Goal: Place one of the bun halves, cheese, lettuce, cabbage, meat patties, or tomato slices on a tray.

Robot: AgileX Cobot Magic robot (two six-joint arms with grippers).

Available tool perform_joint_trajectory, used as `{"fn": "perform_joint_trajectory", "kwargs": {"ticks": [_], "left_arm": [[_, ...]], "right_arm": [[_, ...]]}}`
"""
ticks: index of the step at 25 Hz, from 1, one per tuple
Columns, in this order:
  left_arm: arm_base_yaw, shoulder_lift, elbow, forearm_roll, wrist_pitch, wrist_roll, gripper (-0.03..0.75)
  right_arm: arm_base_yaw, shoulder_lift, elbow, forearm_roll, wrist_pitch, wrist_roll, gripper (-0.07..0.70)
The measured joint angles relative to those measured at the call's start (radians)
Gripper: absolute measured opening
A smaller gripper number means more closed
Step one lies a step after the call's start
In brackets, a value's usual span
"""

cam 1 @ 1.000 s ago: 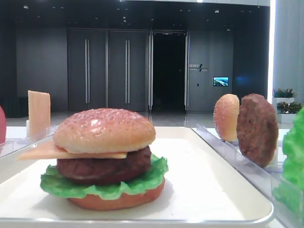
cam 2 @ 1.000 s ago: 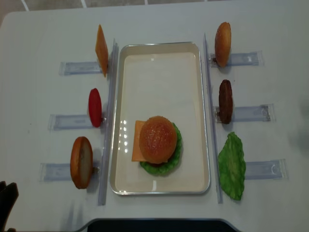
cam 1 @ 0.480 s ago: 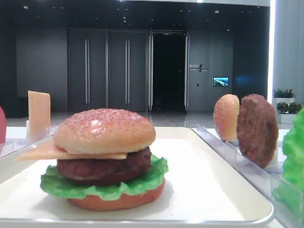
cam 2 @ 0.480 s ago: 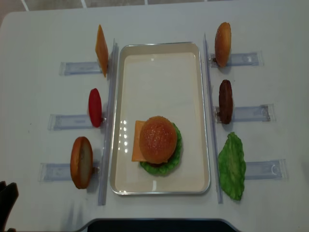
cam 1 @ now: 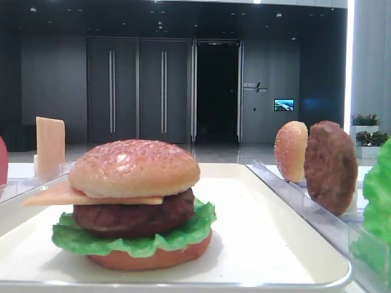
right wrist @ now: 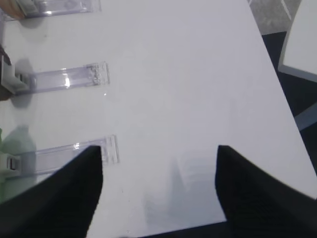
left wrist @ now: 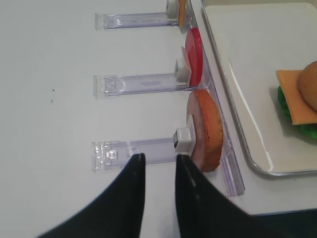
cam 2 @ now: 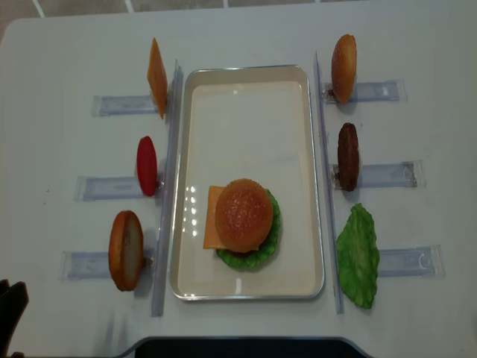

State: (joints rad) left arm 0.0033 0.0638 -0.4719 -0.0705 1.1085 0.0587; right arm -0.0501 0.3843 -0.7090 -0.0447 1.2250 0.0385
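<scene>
On the cream tray [cam 2: 246,112] stands a stacked burger: bun half [cam 2: 242,214] on top, then cheese [cam 1: 55,194], a meat patty [cam 1: 131,217] and lettuce [cam 1: 140,241]. Right of the tray, a bun half [cam 2: 343,67] and a patty [cam 2: 348,156] stand in racks, and a lettuce leaf [cam 2: 358,255] stands upright. On the left are a cheese slice [cam 2: 156,77], a tomato slice [cam 2: 147,165] and another bun half [left wrist: 205,130]. My right gripper [right wrist: 159,151] is wide open over bare table. My left gripper [left wrist: 160,157] holds nothing, with a narrow gap between its jaws, just short of that bun half.
Clear plastic racks [cam 2: 391,175] run outward from both long sides of the tray, and long clear rails [cam 2: 168,186] lie beside it. The white table's near edge [right wrist: 208,225] is just under my right gripper. A white chair part [right wrist: 302,44] stands beyond the table's side.
The green leaf at the right edge of the low front view has shifted slightly. Nothing else has visibly moved.
</scene>
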Motion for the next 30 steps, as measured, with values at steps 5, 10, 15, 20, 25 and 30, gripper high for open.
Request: {"fn": "perform_joint_trajectory", "kwargs": {"ticks": [5,10,15,20,25,30], "left_arm": [[0.0,0.0,0.0,0.0,0.0,0.0,0.159],[0.0,0.0,0.0,0.0,0.0,0.0,0.159],[0.0,0.0,0.0,0.0,0.0,0.0,0.159],[0.0,0.0,0.0,0.0,0.0,0.0,0.159],[0.0,0.0,0.0,0.0,0.0,0.0,0.159],[0.0,0.0,0.0,0.0,0.0,0.0,0.159]], "right_arm": [[0.0,-0.116,0.084,0.003,0.001,-0.001,0.489],[0.0,-0.229,0.112,0.004,-0.003,-0.008,0.489],[0.0,-0.305,0.147,0.014,-0.027,-0.021,0.489],[0.0,-0.322,0.194,0.025,-0.064,-0.025,0.489],[0.001,-0.334,0.209,0.027,-0.078,-0.028,0.489],[0.016,-0.388,0.209,0.03,-0.081,-0.031,0.489]]}}
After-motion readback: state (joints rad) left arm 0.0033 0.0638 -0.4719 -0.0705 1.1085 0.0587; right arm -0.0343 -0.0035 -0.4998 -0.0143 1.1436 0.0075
